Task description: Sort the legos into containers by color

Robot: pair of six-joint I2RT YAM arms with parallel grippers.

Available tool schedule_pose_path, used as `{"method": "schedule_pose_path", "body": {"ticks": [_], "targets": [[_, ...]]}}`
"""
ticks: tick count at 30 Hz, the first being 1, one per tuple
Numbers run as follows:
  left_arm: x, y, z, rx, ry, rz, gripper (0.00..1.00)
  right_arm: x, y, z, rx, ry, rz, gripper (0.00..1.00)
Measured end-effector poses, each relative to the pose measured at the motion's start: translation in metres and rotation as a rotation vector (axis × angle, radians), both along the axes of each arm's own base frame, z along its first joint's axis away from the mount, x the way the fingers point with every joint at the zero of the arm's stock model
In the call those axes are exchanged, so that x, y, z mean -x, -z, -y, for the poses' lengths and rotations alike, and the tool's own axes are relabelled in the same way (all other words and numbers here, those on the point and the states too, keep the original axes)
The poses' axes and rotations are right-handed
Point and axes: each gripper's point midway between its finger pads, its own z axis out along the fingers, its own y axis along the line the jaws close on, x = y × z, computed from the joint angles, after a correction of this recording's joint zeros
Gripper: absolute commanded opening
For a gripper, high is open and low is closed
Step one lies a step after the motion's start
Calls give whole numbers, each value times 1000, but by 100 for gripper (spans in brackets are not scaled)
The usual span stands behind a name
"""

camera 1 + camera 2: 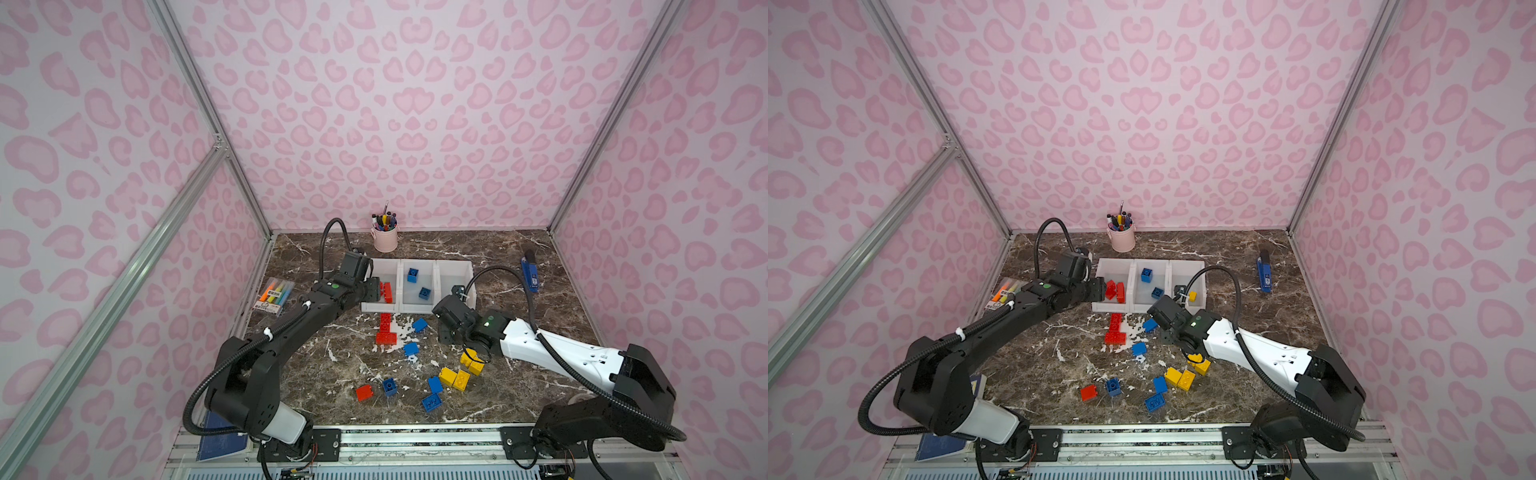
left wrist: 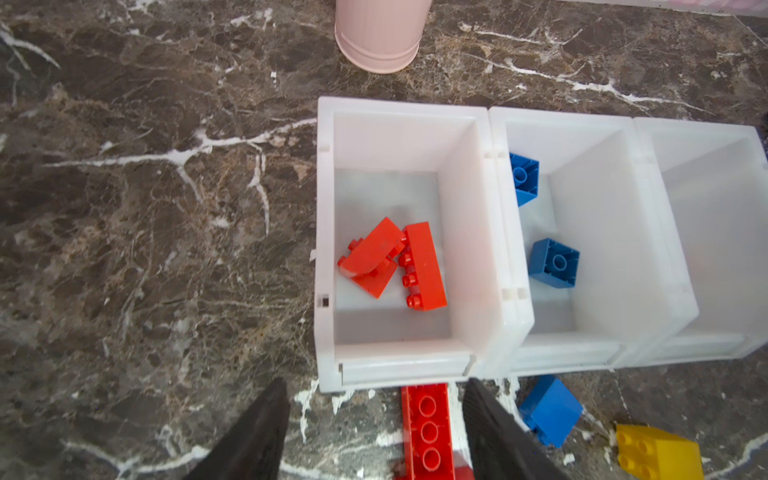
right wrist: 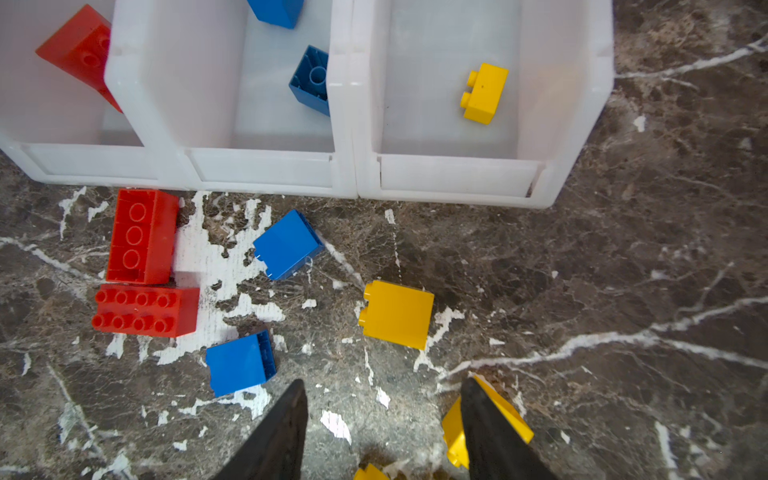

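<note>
1. Legos (image 3: 398, 314): hard, light, smooth-walled plastic, in my judgement. I would pinch across two flat side walls, not the studs, since tipped bricks may skid.
2. Location: red ones lie in the left of the three containers (image 3: 457, 176), two blue in the middle, one yellow in the right. The rest lie loose on the desk (image 3: 623, 291) before the front lips.
3. Left fingers (image 2: 266, 424): spread, holding nothing, at the left container.
4. Right fingers (image 3: 282, 428): spread, empty; a yellow brick (image 3: 515, 424) lies just beside one.
5. Desk finish: glossy dark marble print, worn white in patches; probably slick.
6. Surroundings: pink pen cup (image 1: 385, 243) behind the containers; highlighter pack (image 1: 276, 295) and blue tool (image 1: 531, 278) well apart; pink patterned walls (image 1: 415, 104) all round.
</note>
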Motion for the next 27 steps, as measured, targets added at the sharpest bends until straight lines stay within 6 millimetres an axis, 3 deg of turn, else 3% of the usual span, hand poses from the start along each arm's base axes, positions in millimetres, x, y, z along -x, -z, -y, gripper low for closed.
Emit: {"method": "schedule_pose_path", "body": {"ticks": [10,17,27], "targets": [[46,-2,-17,48,-41,16,69,15,22,19,25,24,-38,60],[76,16,-18,59,-59,-19,69,17,33,19,46,15,-64,60],[89,29,-15,59,-66,-52,69,15,44,43,55,61,-98,61]]}}
